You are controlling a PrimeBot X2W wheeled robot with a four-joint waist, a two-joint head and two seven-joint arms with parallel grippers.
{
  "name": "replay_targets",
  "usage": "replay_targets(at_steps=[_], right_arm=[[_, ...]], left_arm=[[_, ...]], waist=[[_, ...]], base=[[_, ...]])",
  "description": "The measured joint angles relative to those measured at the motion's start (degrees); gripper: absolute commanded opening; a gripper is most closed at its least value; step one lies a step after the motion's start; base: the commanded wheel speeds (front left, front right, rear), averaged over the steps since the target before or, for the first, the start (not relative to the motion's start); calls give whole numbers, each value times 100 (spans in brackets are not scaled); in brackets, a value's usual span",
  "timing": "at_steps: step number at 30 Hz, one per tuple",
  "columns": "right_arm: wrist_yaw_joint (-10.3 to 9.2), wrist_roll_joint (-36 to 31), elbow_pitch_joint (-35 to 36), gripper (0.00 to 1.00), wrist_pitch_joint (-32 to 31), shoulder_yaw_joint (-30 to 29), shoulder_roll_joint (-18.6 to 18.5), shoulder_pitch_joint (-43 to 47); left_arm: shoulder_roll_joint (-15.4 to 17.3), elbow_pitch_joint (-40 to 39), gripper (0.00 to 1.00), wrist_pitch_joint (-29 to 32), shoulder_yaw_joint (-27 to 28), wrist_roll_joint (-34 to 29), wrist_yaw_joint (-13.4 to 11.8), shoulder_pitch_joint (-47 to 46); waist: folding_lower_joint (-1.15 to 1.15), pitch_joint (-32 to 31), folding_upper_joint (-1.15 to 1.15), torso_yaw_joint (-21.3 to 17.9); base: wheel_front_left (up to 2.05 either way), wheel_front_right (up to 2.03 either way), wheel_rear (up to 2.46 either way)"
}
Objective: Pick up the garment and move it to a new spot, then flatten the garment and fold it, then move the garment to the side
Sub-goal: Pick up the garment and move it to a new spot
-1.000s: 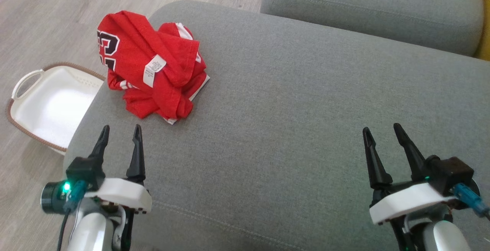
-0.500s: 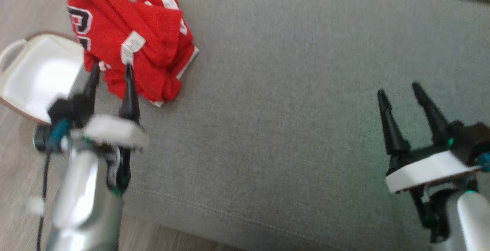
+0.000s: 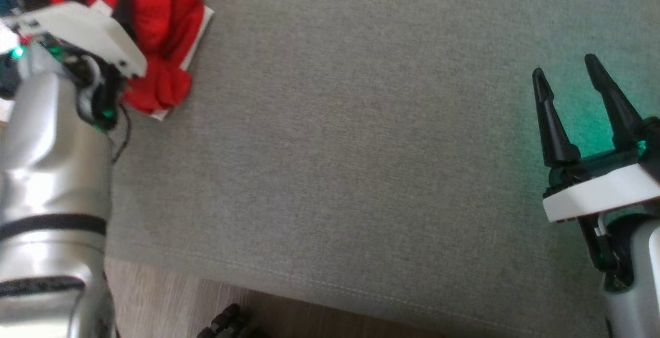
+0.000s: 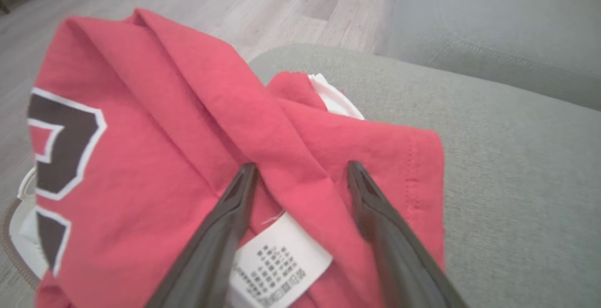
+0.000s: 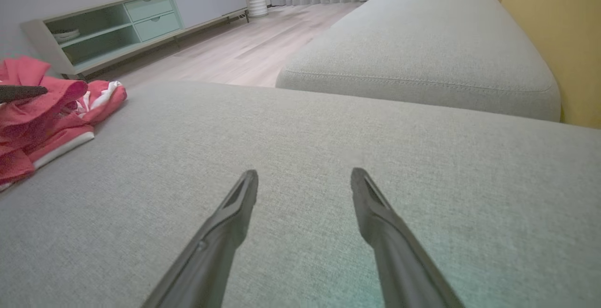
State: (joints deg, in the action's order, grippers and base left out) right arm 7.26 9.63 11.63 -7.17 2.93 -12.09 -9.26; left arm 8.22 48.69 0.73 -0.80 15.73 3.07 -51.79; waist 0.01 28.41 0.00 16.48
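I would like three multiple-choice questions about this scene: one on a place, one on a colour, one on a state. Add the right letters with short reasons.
1. Where does the red garment lie? A) on the grey cushion B) on a table C) on a chair
2. What colour is the garment's label? A) yellow B) white C) blue
3. How is the right gripper? A) shut on the garment B) shut on nothing C) open
1 A: it rests on cushion fabric. 2 B: the tag is white with dark print. 3 C: its fingers stand apart over bare cushion.
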Motion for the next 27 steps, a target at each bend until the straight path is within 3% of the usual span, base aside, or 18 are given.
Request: replay_targets(at_steps=[4, 5, 6, 7, 11, 18, 23, 27], right_arm=[[0, 26, -1, 100, 2, 3, -40, -115], [0, 46, -2, 100, 2, 7, -40, -129], [0, 46, -5, 100, 7, 5, -40, -129], [0, 46, -11, 100, 12, 1, -40, -129], [0, 46, -48, 100, 55, -16, -29, -128], [0, 46, -160, 100, 213, -70, 89, -64], [0, 46, -226, 100, 279, -86, 249, 8], [0, 46, -312, 100, 332, -70, 391, 259]], left_arm=[[170, 528, 100, 450, 8, 9, -11, -436], [200, 615, 92, 512, 11, 9, -31, -506], [222, 686, 23, 532, 11, 8, -57, -553], [238, 743, 0, 556, 10, 9, -63, -589], [286, 818, 0, 244, -8, -43, -208, -597], [412, 425, 0, -920, 4, -137, -456, -418], [421, -81, 0, -1291, -24, -169, -469, 10], [428, -1018, 0, -1404, -148, -333, -544, 549]], waist=[[0, 169, 0, -135], [0, 192, 0, -163], [0, 206, 0, -186], [0, 211, 0, -203], [-1, 147, 0, -213], [-1, -258, 0, -184], [-1, -638, 0, -169], [-1, -1071, 0, -187]], base=[[0, 0, 0], [0, 0, 0], [0, 0, 0], [0, 0, 0], [0, 0, 0], [0, 0, 0], [0, 0, 0], [0, 0, 0]])
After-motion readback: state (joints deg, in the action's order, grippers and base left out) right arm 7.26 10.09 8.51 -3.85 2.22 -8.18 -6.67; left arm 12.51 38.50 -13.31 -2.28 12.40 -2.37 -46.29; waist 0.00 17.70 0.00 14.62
